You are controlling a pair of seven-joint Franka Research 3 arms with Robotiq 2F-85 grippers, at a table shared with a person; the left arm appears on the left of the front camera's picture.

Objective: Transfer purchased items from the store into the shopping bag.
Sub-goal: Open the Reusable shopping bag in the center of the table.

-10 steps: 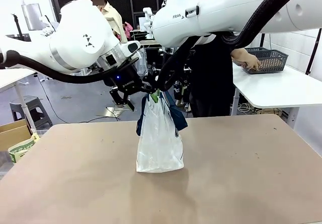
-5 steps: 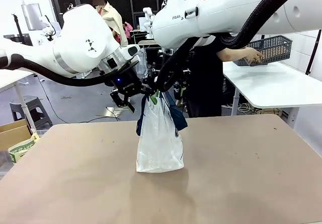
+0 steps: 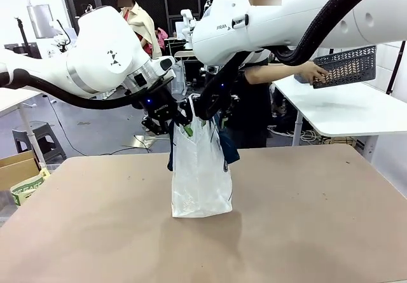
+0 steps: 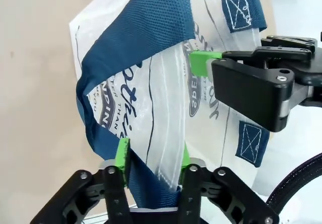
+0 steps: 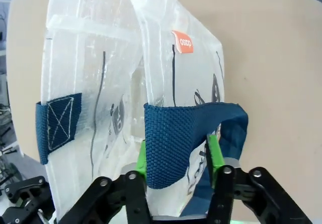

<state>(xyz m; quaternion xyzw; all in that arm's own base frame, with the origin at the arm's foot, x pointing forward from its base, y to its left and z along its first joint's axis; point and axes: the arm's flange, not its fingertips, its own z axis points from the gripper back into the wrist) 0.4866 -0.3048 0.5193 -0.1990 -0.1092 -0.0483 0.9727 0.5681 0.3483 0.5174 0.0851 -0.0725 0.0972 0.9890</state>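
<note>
Grippers: left gripper [image 4: 153,156] and right gripper [image 5: 178,156] are each pinched closed on the top of the shopping bag [image 3: 200,181], one on either side of its mouth
Left grip: green pads press the translucent white rim together with a navy strap [image 4: 146,38] that loops up and away from them
Right grip: green pads close on the opposite rim, with the other navy strap [image 5: 186,133] folded between them
Bag: stands upright near the middle of the brown table [image 3: 318,232], base on the surface, top hung between the two arms
Tag: a small orange label [image 5: 183,44] is sewn at the bag's far edge
Change at the bag: over the last second the left side of the rim has been drawn outward, so the top looks wider and squarer than before
Change beyond: the dark mesh basket [image 3: 346,67], which sat on the white side table [image 3: 356,114] a second ago, is now lifted clear of it in the person's hand [image 3: 315,73], well apart from the bag
Contents: cannot be made out through the mesh
Meaning: the bag seems ready to be filled, with the goods on their way; nothing appears to have been transferred yet
</note>
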